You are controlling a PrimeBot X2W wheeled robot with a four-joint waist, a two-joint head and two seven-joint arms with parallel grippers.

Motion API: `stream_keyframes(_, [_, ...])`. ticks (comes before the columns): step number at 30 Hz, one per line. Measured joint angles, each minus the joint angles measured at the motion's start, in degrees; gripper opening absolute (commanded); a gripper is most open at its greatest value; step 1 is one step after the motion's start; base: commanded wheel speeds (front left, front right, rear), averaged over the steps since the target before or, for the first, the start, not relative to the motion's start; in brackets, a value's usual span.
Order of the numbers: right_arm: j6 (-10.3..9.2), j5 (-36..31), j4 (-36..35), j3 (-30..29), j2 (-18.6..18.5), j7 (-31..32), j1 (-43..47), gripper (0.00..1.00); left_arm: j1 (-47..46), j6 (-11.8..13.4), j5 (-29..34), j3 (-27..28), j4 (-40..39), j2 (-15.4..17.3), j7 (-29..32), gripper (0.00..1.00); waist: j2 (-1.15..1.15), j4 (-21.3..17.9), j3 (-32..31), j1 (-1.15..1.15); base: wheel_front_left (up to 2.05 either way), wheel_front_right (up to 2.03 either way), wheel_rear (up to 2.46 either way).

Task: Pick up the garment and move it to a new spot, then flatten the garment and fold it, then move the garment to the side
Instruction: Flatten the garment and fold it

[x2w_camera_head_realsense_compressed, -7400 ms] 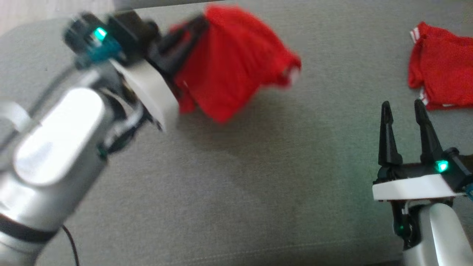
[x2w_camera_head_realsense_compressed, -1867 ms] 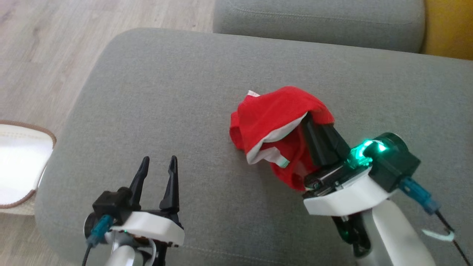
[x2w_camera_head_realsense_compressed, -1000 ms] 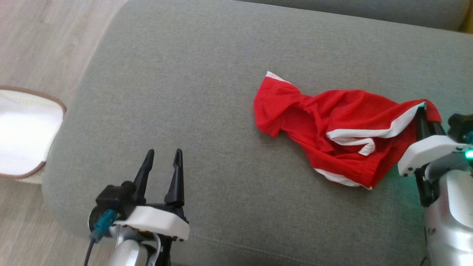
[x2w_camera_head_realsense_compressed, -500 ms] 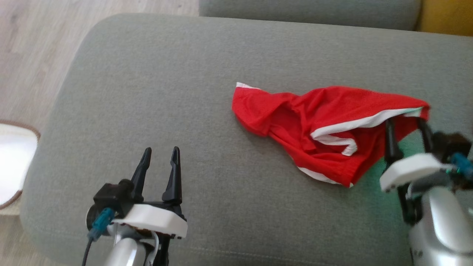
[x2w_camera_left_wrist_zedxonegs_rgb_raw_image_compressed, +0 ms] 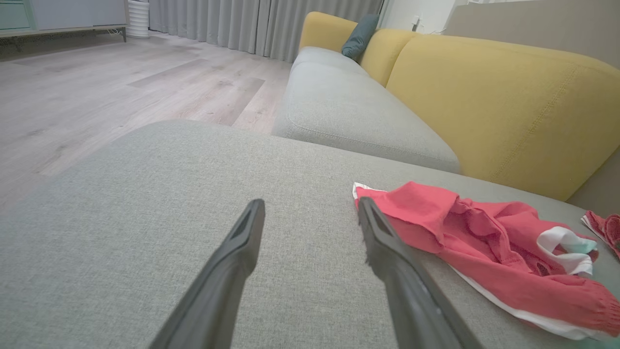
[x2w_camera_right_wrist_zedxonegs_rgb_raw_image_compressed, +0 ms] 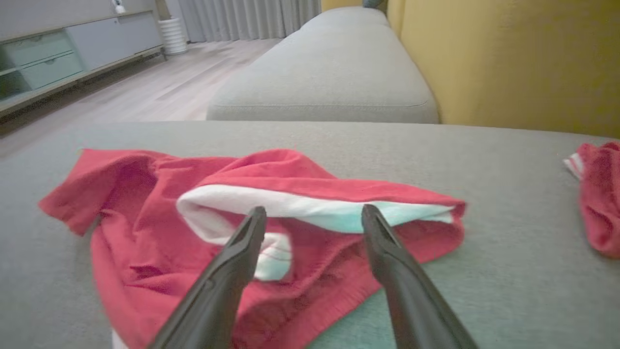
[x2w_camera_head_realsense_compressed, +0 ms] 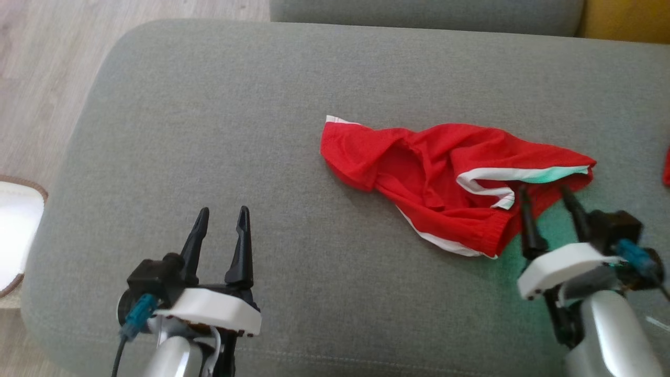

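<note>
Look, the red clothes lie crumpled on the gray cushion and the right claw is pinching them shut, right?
No. The right gripper is open, fingers spread, not pinching; the right wrist view shows it. The red garment does lie crumpled on the gray cushion.

- cushion (x2w_camera_head_realsense_compressed: 209,115): grey woven cloth, matt, fine even weave, with a stitched seam along its front edge.
- garment (x2w_camera_head_realsense_compressed: 445,178), on cushion: red knit cloth, soft, matt and creased. It has a smooth white band and a ribbed hem.
- second cloth (x2w_camera_right_wrist_zedxonegs_rgb_raw_image_compressed: 598,194), at cushion's right edge: red, matt, with a white-striped edge.
- sofa back (x2w_camera_left_wrist_zedxonegs_rgb_raw_image_compressed: 508,106), behind cushion: mustard woven cloth, matt.
- floor (x2w_camera_left_wrist_zedxonegs_rgb_raw_image_compressed: 97,82), beyond cushion: pale wood planks, low sheen.
- left end effector (x2w_camera_head_realsense_compressed: 223,209), right end effector (x2w_camera_head_realsense_compressed: 544,189): fingers (x2w_camera_left_wrist_zedxonegs_rgb_raw_image_compressed: 232,271) of dark matt plastic, housing (x2w_camera_head_realsense_compressed: 209,317) of white glossy plastic, forearm (x2w_camera_head_realsense_compressed: 607,335) silvery and glossy.
</note>
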Motion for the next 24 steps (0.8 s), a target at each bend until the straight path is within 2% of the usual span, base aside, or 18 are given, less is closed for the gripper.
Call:
stream_keyframes(4, [0.01,0.46,0.46,2.64,0.05,2.85,-0.08,1.00,-0.05,-0.16,0.00,-0.13,0.01,0.00,0.00,1.00,0.00,0.80,0.41,0.00,0.00,0.00,0.00])
stream_keyframes(9, [0.00,0.76,3.49,2.98,-0.42,5.37,-1.03,1.00,-0.14,-0.14,-0.02,-0.21,0.01,0.00,0.00,1.00,0.00,2.09,0.98,0.00,0.00,0.00,0.00])
stream_keyframes(11, [0.00,0.54,4.65,2.82,-0.48,5.77,-1.89,0.42,-0.18,-0.13,-0.05,-0.21,0.01,0.00,0.00,1.00,0.00,2.57,1.17,0.00,0.00,0.00,0.00])
stream_keyframes(12, [0.00,0.26,5.17,2.80,-0.53,5.94,-2.41,0.24,-0.20,-0.13,-0.10,-0.21,0.01,0.00,0.00,1.00,0.00,2.79,1.24,0.00,0.00,0.00,0.00])
stream_keyframes(13, [0.00,0.23,5.61,2.76,-0.54,5.94,-2.94,0.00,-0.20,-0.13,-0.10,-0.21,0.02,0.00,0.00,1.00,0.00,2.98,1.29,0.00,0.00,0.00,0.00])
stream_keyframes(19, [0.01,0.25,5.10,3.69,-0.70,4.64,-4.27,0.00,-0.21,-0.12,-0.10,-0.15,0.03,0.00,0.00,1.00,0.00,3.46,1.06,0.00,0.00,0.00,0.00])
stream_keyframes(24, [0.00,1.41,-1.34,8.62,-0.66,3.22,-4.07,0.00,-0.20,0.10,-0.09,-0.04,0.03,0.00,0.00,1.00,0.00,3.17,0.32,0.00,0.00,0.00,0.00])
